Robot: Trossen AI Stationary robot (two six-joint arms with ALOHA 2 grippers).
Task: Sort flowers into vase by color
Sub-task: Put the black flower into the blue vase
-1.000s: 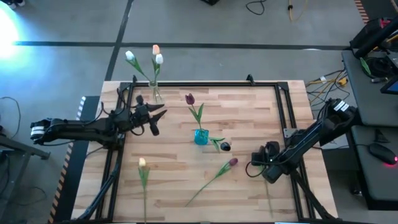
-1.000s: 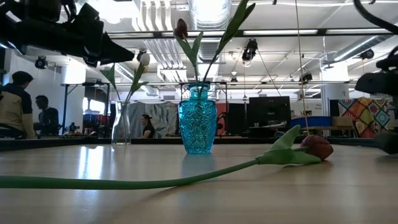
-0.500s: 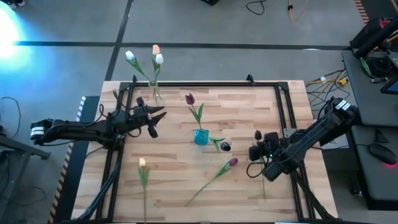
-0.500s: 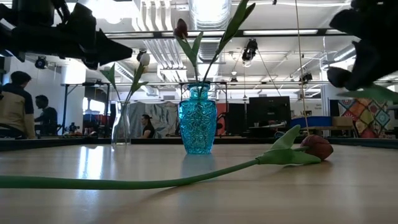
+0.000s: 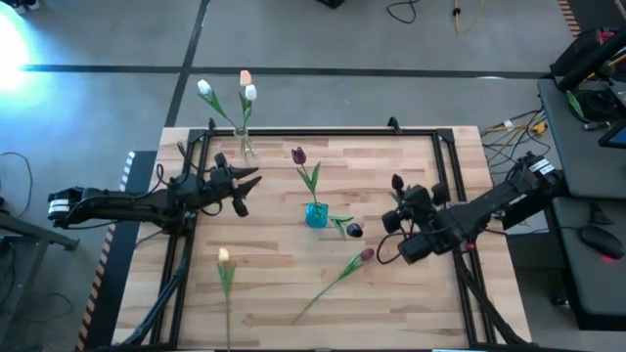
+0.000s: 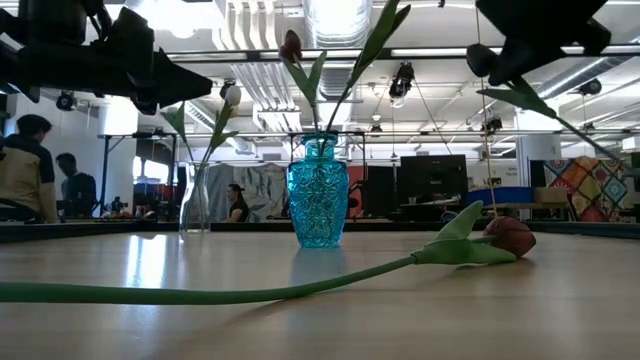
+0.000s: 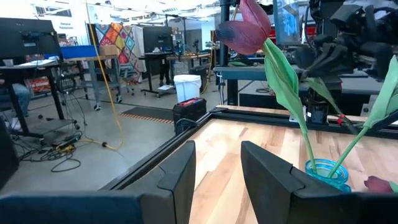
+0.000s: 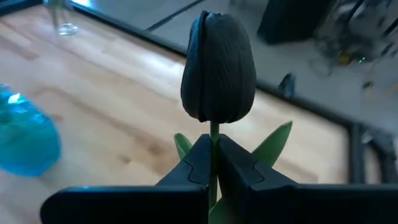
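My right gripper hovers right of the blue vase, shut on a dark purple tulip. The blue vase holds one purple tulip and a dark one. A clear vase at the far edge holds white and peach tulips. A maroon tulip and a cream one lie flat on the table. My left gripper waits open, left of the blue vase. My right gripper pinches the dark tulip's stem just below the head, between its two fingers. The head stands out past the fingertips. The tulip is lifted clear of the table; its leaf and stem trail down behind the gripper.
A black frame runs around the wooden tabletop. The maroon tulip's long stem lies across the near middle of the table. People stand in the room beyond the table.
My right gripper has risen from low over the table's near right part and moved toward the far edge and slightly left, toward the blue vase, carrying the dark tulip. The tulip's stem, which trailed over the near edge, has been lifted clear.
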